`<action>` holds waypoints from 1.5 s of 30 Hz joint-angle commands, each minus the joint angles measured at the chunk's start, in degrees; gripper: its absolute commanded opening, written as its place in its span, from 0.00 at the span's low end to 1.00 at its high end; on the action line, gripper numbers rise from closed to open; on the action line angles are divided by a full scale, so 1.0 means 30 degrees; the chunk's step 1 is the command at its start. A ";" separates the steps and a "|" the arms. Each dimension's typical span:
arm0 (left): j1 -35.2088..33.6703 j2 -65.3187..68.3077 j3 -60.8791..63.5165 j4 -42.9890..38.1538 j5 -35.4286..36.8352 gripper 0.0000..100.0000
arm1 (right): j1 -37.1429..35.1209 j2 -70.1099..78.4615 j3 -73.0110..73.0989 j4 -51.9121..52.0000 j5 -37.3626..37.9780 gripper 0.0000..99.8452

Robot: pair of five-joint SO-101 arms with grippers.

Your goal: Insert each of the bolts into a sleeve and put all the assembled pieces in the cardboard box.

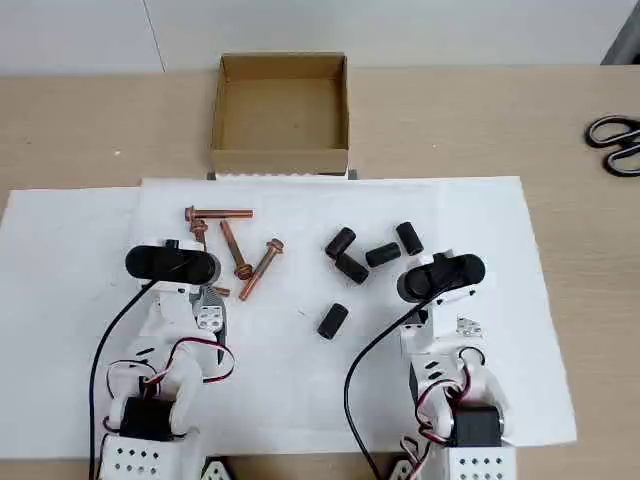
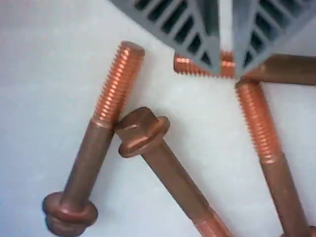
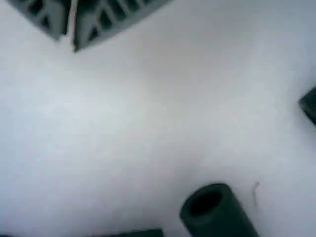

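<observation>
Evidently we are at first pickup: left claw [image 2: 226,74] and right claw [image 3: 70,43] together, empty; next, left must part around a bolt [image 2: 106,128].

1. We take this for a robotics lab bench: two small wired arms [image 1: 160,400] stand on a wooden table [image 1: 480,120].
2. We see white paper [image 1: 300,390] spread over it, with scissors [image 1: 615,143] near the edge.
</observation>
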 commanded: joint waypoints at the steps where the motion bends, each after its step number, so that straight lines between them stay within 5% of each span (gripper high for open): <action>1: -0.0029 -0.0205 -0.0073 -0.0469 0.0059 0.01 | -0.0015 -0.0220 -0.0996 -0.0190 0.0117 0.00; 14: -0.0029 -0.0205 -0.0073 -0.0469 0.0059 0.01 | 0.1890 0.1187 -0.8527 0.4176 0.0176 0.00; 29: 0.0088 -0.0205 -0.0073 -0.0469 -0.0029 0.01 | 0.4821 1.8125 -2.4791 1.3407 0.0205 0.00; 37: 0.0645 -0.0205 -0.0190 0.0029 -0.0059 0.01 | 0.4733 2.0264 -2.5700 1.3026 0.0293 0.00; 42: 0.0645 -0.0088 -0.2652 0.2813 -0.4190 0.02 | 0.4733 2.2960 -2.5788 1.3172 0.2989 0.00; 45: 0.0000 -0.0059 -0.4234 0.3634 -0.4220 0.07 | 0.4733 2.5128 -2.6344 1.2967 0.4044 0.00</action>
